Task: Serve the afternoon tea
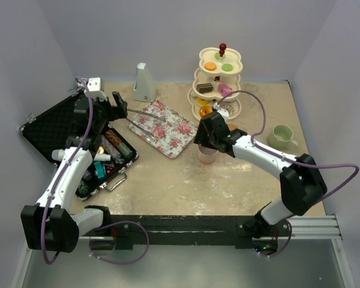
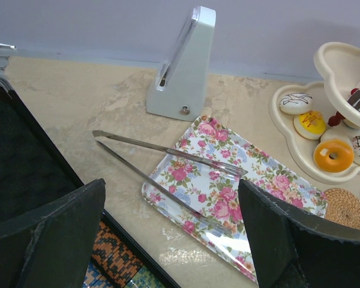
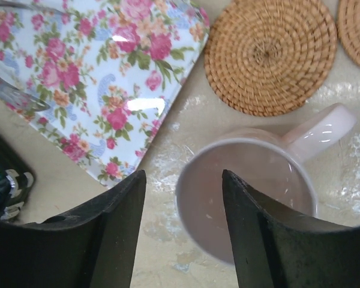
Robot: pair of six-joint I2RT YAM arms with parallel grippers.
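Observation:
The pink mug (image 1: pixel 207 155) (image 3: pixel 252 186) stands upright on the table just right of the floral tray (image 1: pixel 168 127) (image 3: pixel 90 78). My right gripper (image 1: pixel 205 147) (image 3: pixel 183 177) hovers over it, open: one finger is outside the mug's left wall, the other above its inside, with gaps on both sides. Two woven coasters (image 3: pixel 270 54) (image 3: pixel 357 30) lie beyond the mug. The cream three-tier stand (image 1: pixel 219 78) with a red knob (image 1: pixel 222 46) holds small donuts (image 2: pixel 333 156) and cakes. A green mug (image 1: pixel 282 137) sits far right. My left gripper (image 1: pixel 117 102) (image 2: pixel 171 186) is open and empty, near the tray's left end.
Metal tongs (image 1: pixel 145 117) (image 2: pixel 162 162) rest across the tray's left edge. An open black case of tools (image 1: pixel 54 129) fills the left side. A grey pyramid-shaped object (image 1: pixel 144 83) (image 2: pixel 183 66) stands by the back wall.

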